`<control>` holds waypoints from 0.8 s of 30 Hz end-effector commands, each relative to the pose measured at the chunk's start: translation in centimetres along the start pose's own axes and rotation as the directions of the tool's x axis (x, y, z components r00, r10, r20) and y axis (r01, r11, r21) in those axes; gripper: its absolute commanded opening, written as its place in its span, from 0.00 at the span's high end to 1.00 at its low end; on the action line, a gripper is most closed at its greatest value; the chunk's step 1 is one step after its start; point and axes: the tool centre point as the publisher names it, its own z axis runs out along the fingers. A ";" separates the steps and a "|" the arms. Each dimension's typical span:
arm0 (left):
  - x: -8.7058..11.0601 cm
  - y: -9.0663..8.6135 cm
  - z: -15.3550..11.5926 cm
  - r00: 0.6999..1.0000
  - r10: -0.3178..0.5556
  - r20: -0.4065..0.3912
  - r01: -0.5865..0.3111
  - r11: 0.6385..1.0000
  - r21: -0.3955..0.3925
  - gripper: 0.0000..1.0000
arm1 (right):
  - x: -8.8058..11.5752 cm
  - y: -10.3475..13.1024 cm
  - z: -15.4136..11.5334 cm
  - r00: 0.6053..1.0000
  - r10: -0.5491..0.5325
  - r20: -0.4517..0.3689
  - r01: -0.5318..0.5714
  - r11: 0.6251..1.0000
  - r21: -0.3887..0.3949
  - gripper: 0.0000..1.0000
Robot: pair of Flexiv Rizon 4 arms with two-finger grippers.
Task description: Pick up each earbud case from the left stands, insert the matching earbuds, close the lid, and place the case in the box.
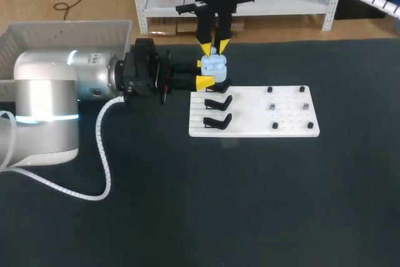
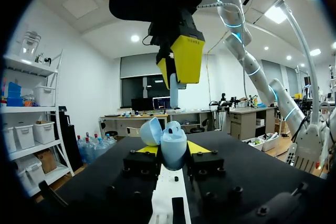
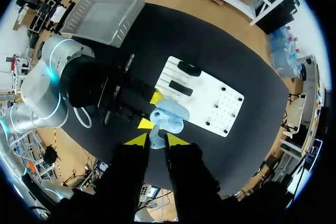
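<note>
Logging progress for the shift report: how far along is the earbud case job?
Done: the case sits lid-open in the left gripper. In hand: the right gripper holds an earbud just above it. Left: seating the earbud, closing the lid, boxing; the box shows no case yet.

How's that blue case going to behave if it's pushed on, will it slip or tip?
The case looks smooth and rounded, so it may slip, though the left tool grips it from both sides. Its open lid probably swings if bumped. It looks light, so pressing in the earbud might tilt it.
</note>
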 end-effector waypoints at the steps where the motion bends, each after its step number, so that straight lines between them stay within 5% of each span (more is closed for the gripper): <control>1: 0.0 0.1 0.0 1.000 0.000 0.000 0.000 1.000 0.001 1.00 | 1.0 -0.2 0.4 0.999 -0.021 0.045 0.021 1.000 -0.005 1.00; 14: 0.0 0.1 0.0 1.000 0.000 0.000 0.000 1.000 0.001 1.00 | 0.7 0.2 1.2 0.984 -0.176 0.025 0.174 0.982 0.073 1.00; 24: 0.0 0.1 0.0 1.000 0.000 0.000 0.000 1.000 0.001 1.00 | 0.8 -0.3 1.7 0.979 -0.196 0.052 0.192 0.979 0.066 1.00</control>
